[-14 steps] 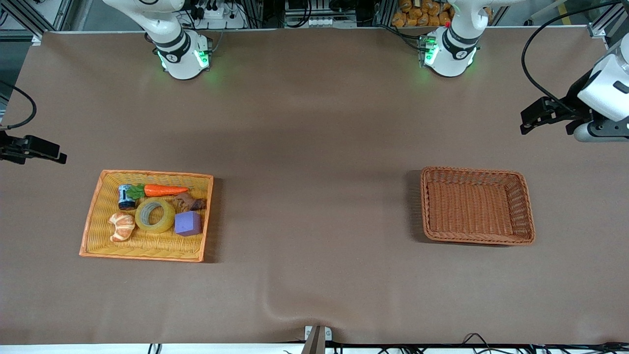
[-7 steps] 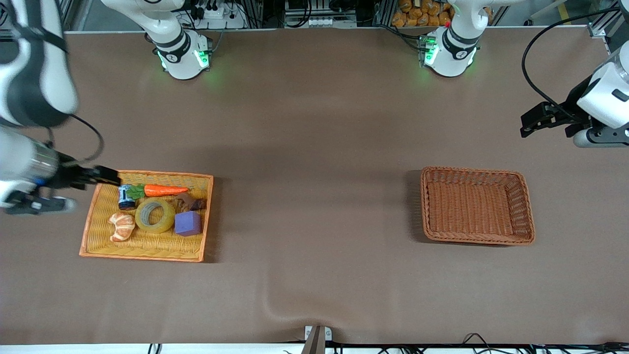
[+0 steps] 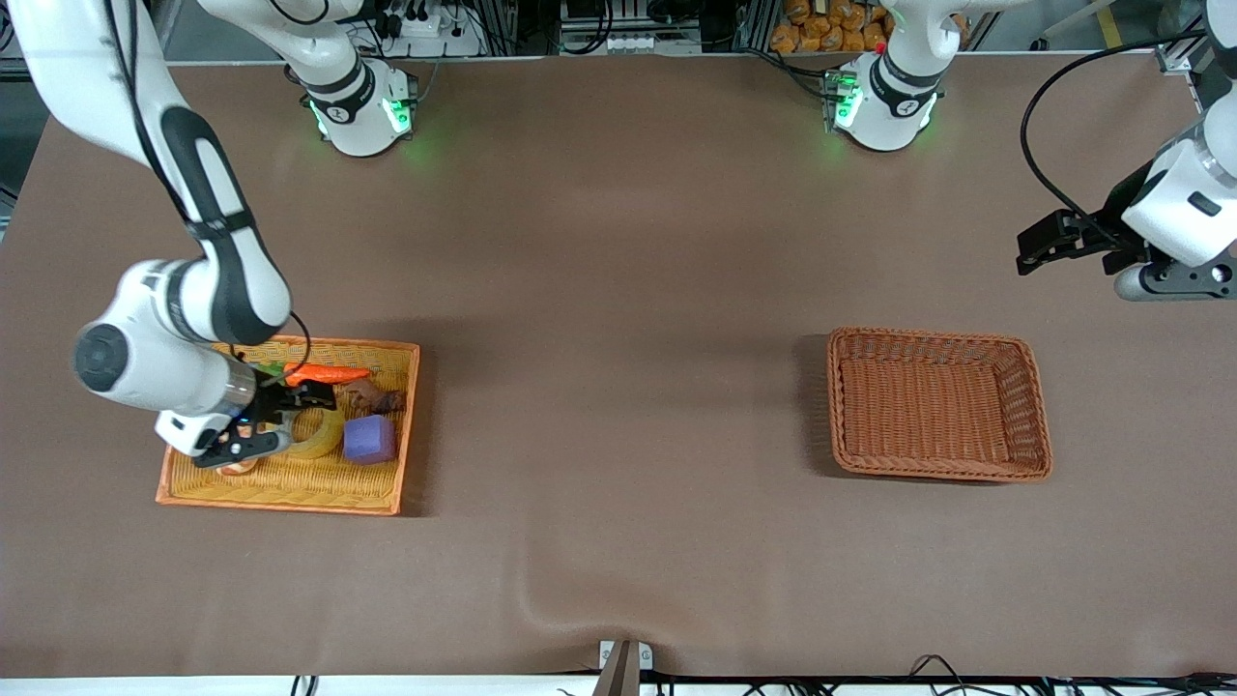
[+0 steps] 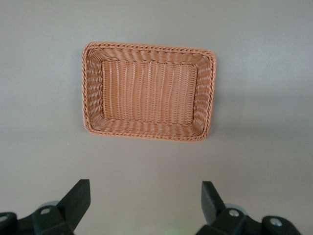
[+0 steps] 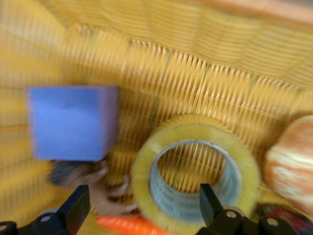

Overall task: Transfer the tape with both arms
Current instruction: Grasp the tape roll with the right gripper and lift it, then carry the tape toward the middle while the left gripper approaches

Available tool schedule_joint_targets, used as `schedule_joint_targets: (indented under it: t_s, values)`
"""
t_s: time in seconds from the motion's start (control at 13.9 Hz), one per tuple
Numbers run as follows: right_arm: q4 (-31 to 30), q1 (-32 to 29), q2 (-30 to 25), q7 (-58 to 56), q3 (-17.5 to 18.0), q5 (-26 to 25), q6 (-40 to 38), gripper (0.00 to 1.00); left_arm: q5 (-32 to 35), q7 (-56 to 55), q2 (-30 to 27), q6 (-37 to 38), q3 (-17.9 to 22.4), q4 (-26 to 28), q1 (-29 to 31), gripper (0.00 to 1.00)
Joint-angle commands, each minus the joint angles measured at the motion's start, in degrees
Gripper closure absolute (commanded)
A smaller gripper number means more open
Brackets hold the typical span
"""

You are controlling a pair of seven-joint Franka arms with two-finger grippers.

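Observation:
The yellow tape roll (image 3: 327, 436) lies flat in the yellow wicker basket (image 3: 290, 502) toward the right arm's end of the table, partly hidden by the right hand. In the right wrist view the tape (image 5: 195, 172) shows whole, with its grey-white core. My right gripper (image 3: 307, 396) is open and empty just above the tape; in its wrist view the right gripper (image 5: 142, 205) has one finger on each side of the roll's rim without touching it. My left gripper (image 3: 1029, 246) is open and empty, held up over bare table at the left arm's end; in its own view the left gripper (image 4: 144, 196) holds nothing.
In the yellow basket beside the tape are a purple cube (image 3: 369, 440), a carrot (image 3: 327, 373), a brown toy (image 3: 379, 397) and a croissant (image 5: 292, 161). An empty brown wicker basket (image 3: 933, 336) stands toward the left arm's end, also in the left wrist view (image 4: 88, 88).
My right arm has swung in from the table's end and come down over the yellow basket, its open gripper now just above the tape. The left gripper has drifted slightly.

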State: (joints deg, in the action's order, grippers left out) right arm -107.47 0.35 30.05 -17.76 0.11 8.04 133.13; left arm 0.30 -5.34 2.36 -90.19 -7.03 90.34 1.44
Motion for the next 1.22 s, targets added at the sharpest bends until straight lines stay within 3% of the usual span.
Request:
schedule_joint_targets:
  t_s: [0.0,0.14,0.22,0.58,0.79,1.01,1.15]
  values:
    - [-3.44,0.88,0.27,-1.4,-0.2,1.28,4.5,0.3,-1.0,1.65,1.68,-2.27,-0.09,0.1,-0.03,0.0]
    - [-3.1,0.97,0.1,-1.05,-0.29,1.28,3.63,0.91,-1.0,0.78,3.08,-3.5,-0.35,0.01,-0.47,0.0]
    - [-2.92,1.14,-0.16,-0.61,-0.2,1.28,3.11,1.0,-1.0,0.43,3.44,-4.11,-0.61,0.01,-1.08,0.0]
    - [5.24,1.23,-2.79,-0.61,-0.2,1.37,-8.74,1.0,-0.82,0.33,5.55,-5.79,-0.79,-0.43,-2.31,0.0]
    - [9.11,5.43,-7.27,4.98,-0.2,1.45,-14.36,1.0,-0.65,-2.11,6.25,-6.14,-0.79,-0.52,-3.63,0.0]
    - [16.74,17.0,-7.55,23.05,0.15,1.72,-21.59,1.0,-1.0,-7.63,7.83,-6.14,-0.88,-1.05,-6.79,0.0]
    - [22.62,26.24,-3.01,37.12,0.15,1.37,-20.81,1.0,-0.56,-12.83,10.02,-6.14,-0.79,-2.79,-9.77,0.0]
